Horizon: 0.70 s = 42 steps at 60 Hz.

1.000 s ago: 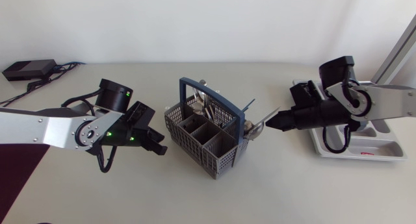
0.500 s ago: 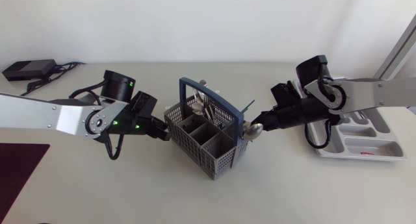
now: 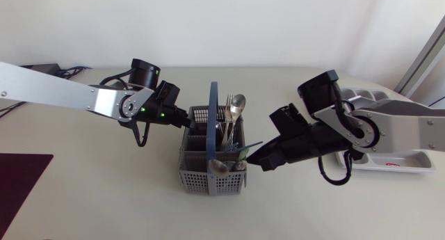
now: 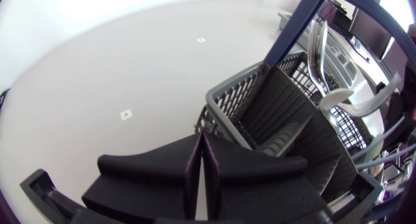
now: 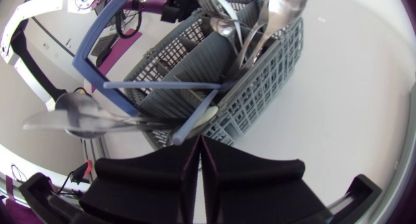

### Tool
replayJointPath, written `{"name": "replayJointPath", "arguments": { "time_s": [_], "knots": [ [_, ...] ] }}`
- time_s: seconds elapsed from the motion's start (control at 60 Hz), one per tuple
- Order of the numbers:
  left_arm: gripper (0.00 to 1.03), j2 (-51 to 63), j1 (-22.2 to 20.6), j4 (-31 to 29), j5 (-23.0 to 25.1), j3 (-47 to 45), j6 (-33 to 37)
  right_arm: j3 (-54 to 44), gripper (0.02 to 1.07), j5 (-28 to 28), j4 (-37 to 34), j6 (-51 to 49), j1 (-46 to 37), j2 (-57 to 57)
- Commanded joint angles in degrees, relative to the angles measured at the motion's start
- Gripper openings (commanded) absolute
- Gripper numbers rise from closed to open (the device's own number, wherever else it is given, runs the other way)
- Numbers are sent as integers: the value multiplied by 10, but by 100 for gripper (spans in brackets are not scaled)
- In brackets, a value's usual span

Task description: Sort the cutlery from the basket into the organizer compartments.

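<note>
A pale table [image 3: 104,198] bears a dark maroon mat [image 3: 21,176] at its near left corner. Black cables [image 3: 71,70] lie at its far left, and a small white sticker [image 4: 126,113] sits on the bare top.

cutlery [image 3: 238,103] in basket [image 3: 212,187], organizer [image 3: 410,162] at right

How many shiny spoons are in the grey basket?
3: two silver metal spoons stand at the grey plastic basket's far end, another lies at its near end. More may be hidden.
</note>
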Motion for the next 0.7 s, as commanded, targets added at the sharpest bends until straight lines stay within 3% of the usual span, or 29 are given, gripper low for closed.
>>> {"name": "replayJointPath", "arguments": {
  "time_s": [0.0,0.133,0.383,0.517,0.683],
  "knots": [
    [4,23,1,-8,12,38,-14,-22,10,2,-12,15,11,-18],
    [4,-8,27,-31,13,25,8,-35,10,11,-20,14,-12,-61],
    [4,-203,68,-56,27,-102,77,-38,10,15,-15,-4,-92,-100],
    [4,-328,41,-76,27,-200,128,8,11,15,5,2,-124,-36],
    [4,-429,-28,-114,25,-287,162,86,11,15,38,29,-138,72]
  ]
}}
